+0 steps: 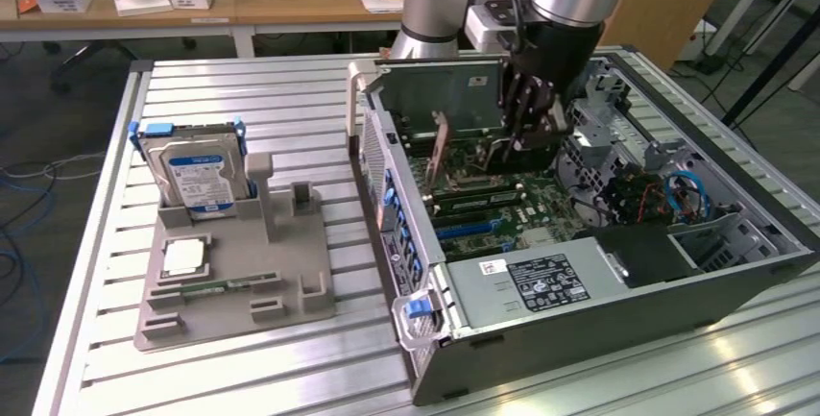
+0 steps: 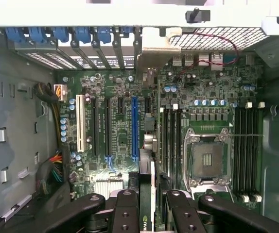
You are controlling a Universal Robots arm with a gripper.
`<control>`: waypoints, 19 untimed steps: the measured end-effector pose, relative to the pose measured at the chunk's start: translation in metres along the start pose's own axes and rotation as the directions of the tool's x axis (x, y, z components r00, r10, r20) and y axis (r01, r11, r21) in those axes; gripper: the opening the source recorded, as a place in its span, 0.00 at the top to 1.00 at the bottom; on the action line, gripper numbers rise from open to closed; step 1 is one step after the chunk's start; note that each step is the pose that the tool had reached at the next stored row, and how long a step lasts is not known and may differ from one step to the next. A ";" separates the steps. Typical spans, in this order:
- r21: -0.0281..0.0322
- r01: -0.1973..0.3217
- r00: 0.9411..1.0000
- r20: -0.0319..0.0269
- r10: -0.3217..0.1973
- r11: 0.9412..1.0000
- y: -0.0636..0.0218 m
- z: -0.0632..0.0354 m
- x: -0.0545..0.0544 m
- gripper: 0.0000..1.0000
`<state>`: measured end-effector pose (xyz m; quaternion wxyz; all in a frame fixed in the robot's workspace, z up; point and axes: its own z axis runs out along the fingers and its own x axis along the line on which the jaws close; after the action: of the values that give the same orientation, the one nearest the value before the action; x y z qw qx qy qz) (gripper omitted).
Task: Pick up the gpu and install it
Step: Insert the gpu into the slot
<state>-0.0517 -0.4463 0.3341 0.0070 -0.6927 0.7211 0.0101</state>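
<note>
Hanging inside the open computer case, my gripper had its fingers clamped on the gpu, which stood on edge between them above the motherboard, near the long blue slot, its pale metal end bracket toward the case's rear wall.

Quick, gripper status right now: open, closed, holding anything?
Gripper: jaws closed on the gpu, held edge-on over the motherboard.
</note>
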 end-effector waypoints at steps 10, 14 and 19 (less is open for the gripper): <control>0.000 0.000 1.000 0.000 0.000 1.000 -0.0002 0.0067 0.003 0.74; 0.000 0.000 1.000 0.000 0.000 1.000 -0.0002 0.0100 0.005 0.74; 0.000 0.000 1.000 0.000 0.000 1.000 -0.0003 0.0142 0.006 0.74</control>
<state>-0.0518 -0.4524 0.3198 0.0071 -0.6927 0.7211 0.0101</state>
